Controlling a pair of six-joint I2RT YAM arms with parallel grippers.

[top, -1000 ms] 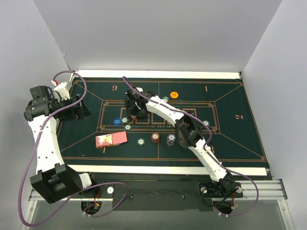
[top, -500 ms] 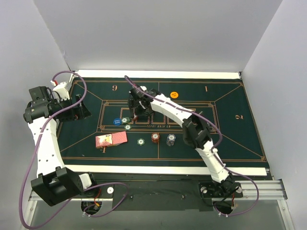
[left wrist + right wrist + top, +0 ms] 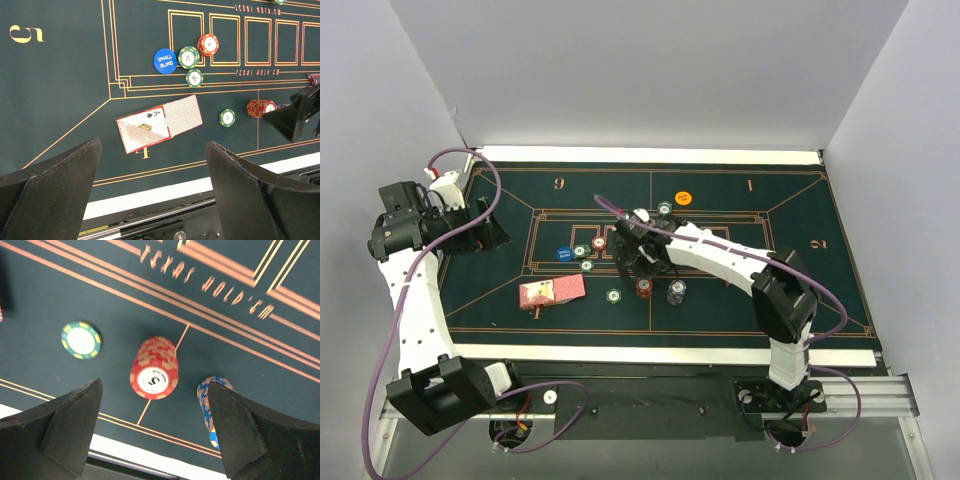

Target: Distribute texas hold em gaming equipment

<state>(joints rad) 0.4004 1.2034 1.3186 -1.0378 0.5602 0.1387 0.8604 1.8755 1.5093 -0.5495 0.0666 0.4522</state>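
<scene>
My right gripper (image 3: 640, 264) is open and empty, hanging just above a red-orange chip stack (image 3: 643, 288) marked 5, which shows between its fingers in the right wrist view (image 3: 154, 375). A grey-purple stack (image 3: 212, 410) stands to its right and a single green chip (image 3: 81, 340) lies to its left. My left gripper (image 3: 483, 232) is open and empty over the mat's left end. The red-backed cards (image 3: 160, 122) lie fanned with an ace face up. The blue disc (image 3: 165, 61), green chips (image 3: 189, 57) and a red chip (image 3: 208, 44) sit by the centre boxes. The orange disc (image 3: 683, 198) lies further back.
The dark green felt mat (image 3: 800, 290) covers the table, with white strips at its near and far edges. White walls close in the left, back and right. The right arm reaches across the mat's right centre. Another green chip (image 3: 665, 208) lies near the orange disc.
My right gripper moved from the far centre boxes toward the near edge, and now hangs over the red-orange stack. A red chip now shows where it was. The left arm stayed put.
</scene>
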